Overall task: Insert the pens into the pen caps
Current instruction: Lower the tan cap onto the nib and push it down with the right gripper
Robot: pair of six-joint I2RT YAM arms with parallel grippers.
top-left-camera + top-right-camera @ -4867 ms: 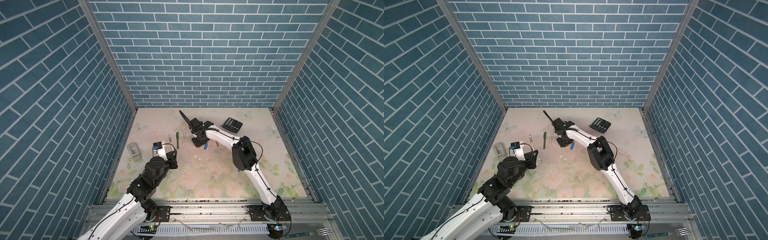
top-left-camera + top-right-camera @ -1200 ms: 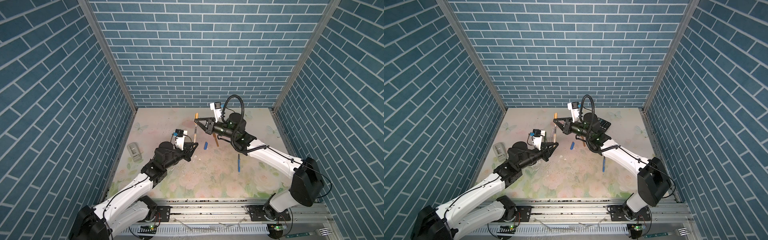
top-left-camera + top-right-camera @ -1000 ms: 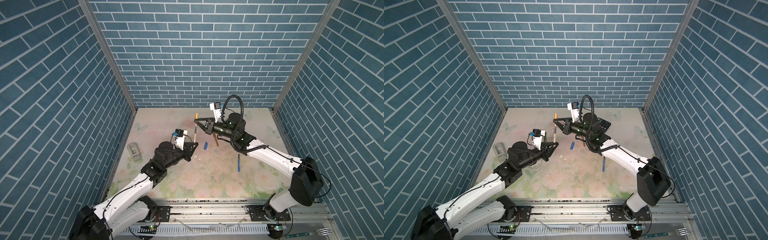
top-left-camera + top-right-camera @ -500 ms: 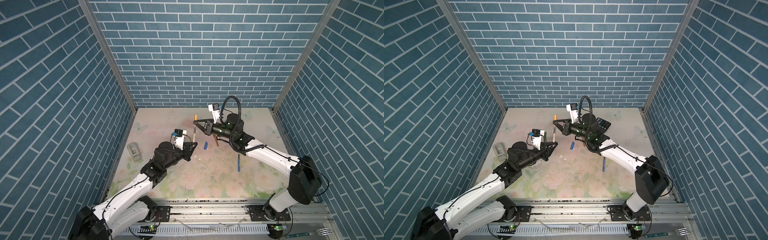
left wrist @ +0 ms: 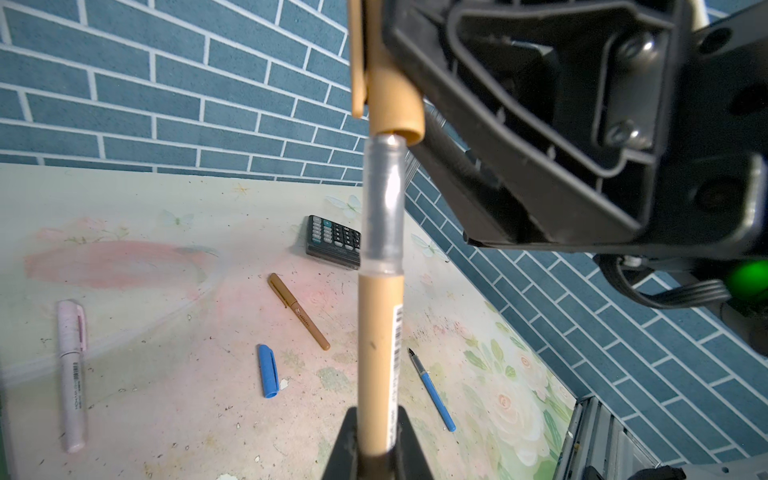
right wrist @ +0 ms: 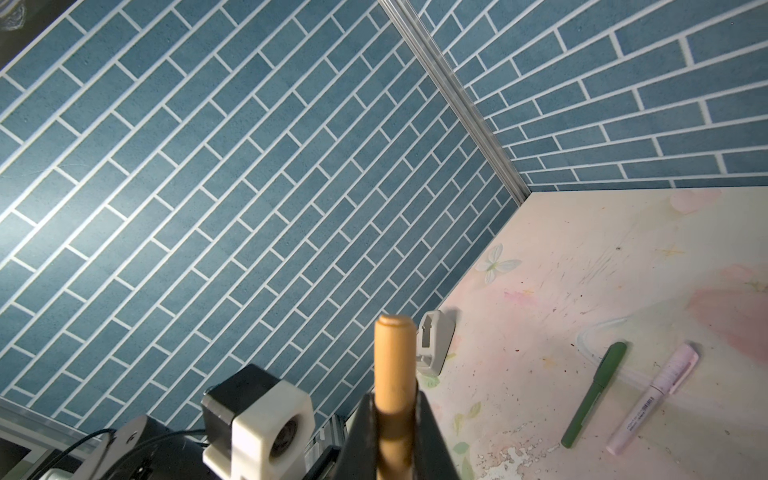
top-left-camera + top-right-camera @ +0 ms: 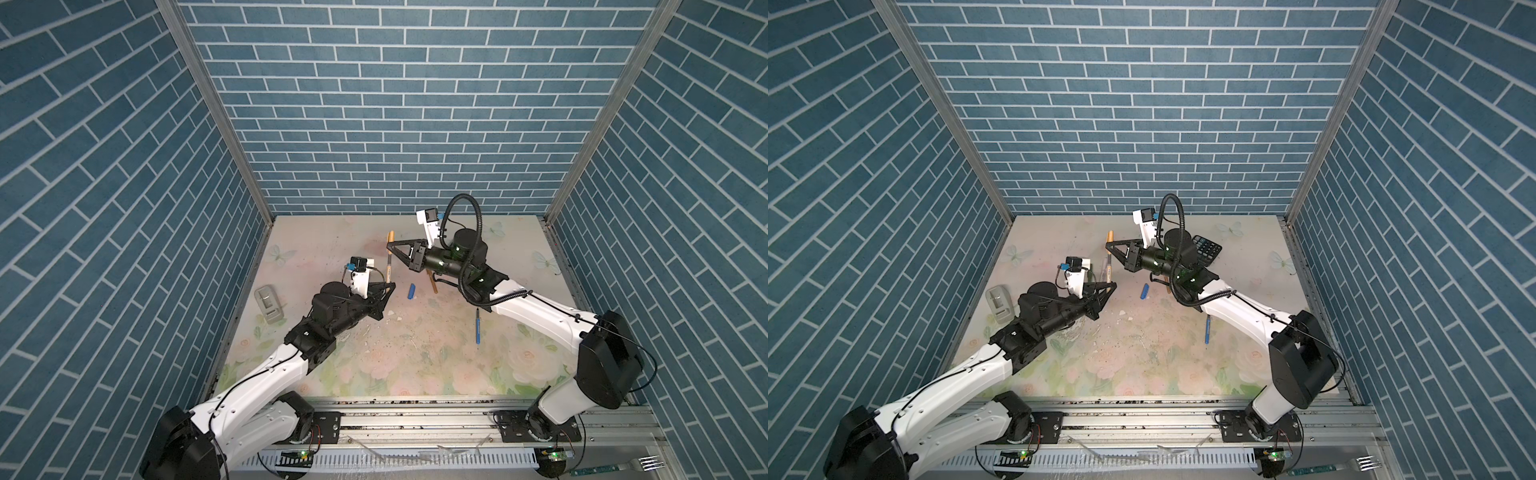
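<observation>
Above tabletop, left pincer pinches tan pen, tip inside tan cap pinched by right pincer.

Right hand lifted tan cap onto tan pen.

tan pen, blue cap, teal brick walls

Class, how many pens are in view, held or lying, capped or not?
5: tan pen in the left tool; blue pen lying uncapped; brown pen near the calculator; green pen and pink pen side by side. None seems hidden.
</observation>
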